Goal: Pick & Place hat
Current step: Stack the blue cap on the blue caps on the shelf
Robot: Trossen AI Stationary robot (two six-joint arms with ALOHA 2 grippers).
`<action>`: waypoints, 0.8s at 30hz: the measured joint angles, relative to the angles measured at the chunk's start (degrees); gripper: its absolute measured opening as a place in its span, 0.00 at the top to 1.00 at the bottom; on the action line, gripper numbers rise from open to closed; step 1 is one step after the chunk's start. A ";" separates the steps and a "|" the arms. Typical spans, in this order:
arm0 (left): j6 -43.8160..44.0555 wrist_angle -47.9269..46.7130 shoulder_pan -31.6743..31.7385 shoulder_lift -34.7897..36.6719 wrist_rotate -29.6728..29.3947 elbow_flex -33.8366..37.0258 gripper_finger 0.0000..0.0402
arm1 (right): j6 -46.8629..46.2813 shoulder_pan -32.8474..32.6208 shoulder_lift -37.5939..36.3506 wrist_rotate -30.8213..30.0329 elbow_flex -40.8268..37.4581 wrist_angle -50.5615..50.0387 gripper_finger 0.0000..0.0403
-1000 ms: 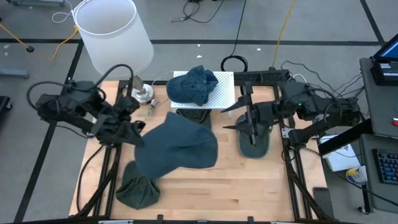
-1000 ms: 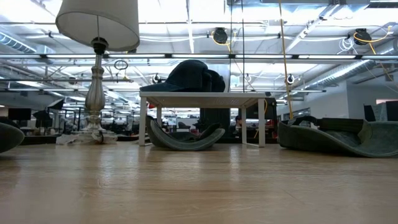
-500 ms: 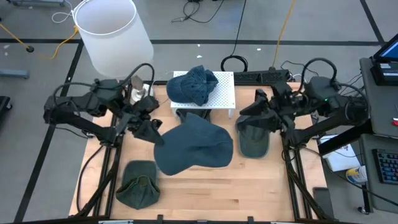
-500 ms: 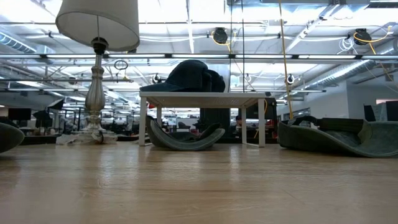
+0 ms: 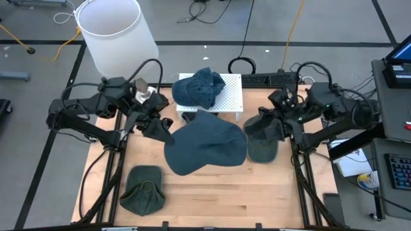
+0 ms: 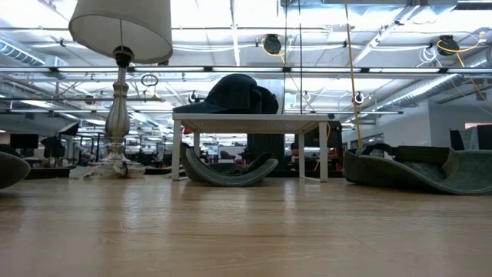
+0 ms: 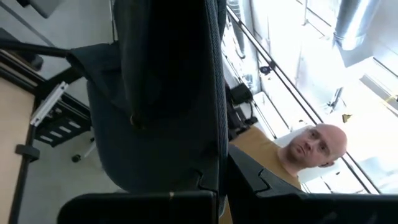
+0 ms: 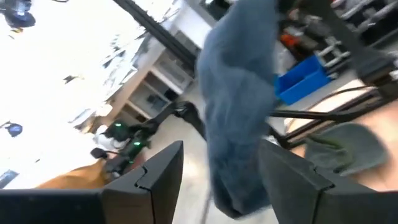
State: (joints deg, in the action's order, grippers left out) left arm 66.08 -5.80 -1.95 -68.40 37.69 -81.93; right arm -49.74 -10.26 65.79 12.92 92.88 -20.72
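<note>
Stretching between both arms in the high view, a large blue hat (image 5: 207,149) is held above the desk (image 5: 212,192): the left claw (image 5: 160,130) is closed on its one edge, the right claw (image 5: 266,126) is part open near the opposite edge. A white stand (image 5: 225,96) bearing a second hat (image 5: 200,86) lies just beyond the claws; a green hat (image 5: 142,197) lies nearer the front.

At desk height, the stand (image 6: 250,123) and a lamp (image 6: 121,46) are seen; neither claw shows.

Past the left wrist's fingers, dark fabric (image 7: 168,93) fills the view, a person (image 7: 298,155) beyond.

Past the right wrist's fingers, blue cloth (image 8: 239,106) is blurred.
</note>
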 joint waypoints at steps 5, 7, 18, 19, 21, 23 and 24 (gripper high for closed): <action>-0.87 0.02 1.08 -0.01 0.34 0.00 0.98 | -0.63 0.02 2.92 3.06 0.00 3.00 0.51; -0.86 0.13 1.45 -0.38 1.40 0.00 0.98 | -0.66 0.04 4.09 4.93 0.00 4.91 0.51; -0.04 -0.11 2.16 -0.57 3.04 0.00 0.98 | -3.63 0.00 4.97 8.57 -0.02 11.63 0.54; -0.04 -0.09 2.43 -0.52 3.03 0.00 0.98 | -3.63 0.00 4.93 8.56 -0.02 12.03 0.56; 0.04 -0.09 3.02 -0.50 2.97 0.00 0.98 | -3.63 0.00 4.86 8.46 -0.02 12.79 0.61; 0.06 -0.16 3.66 -0.50 2.98 0.00 0.98 | -4.09 0.00 4.86 8.44 -0.02 12.76 0.67; 0.07 -0.41 4.01 -0.50 2.94 0.00 0.98 | -4.59 0.00 4.86 8.44 -0.02 12.59 0.70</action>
State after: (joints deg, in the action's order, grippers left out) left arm 66.15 -6.21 2.06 -68.90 40.63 -81.93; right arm -54.33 -10.26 70.65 21.37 92.86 -8.13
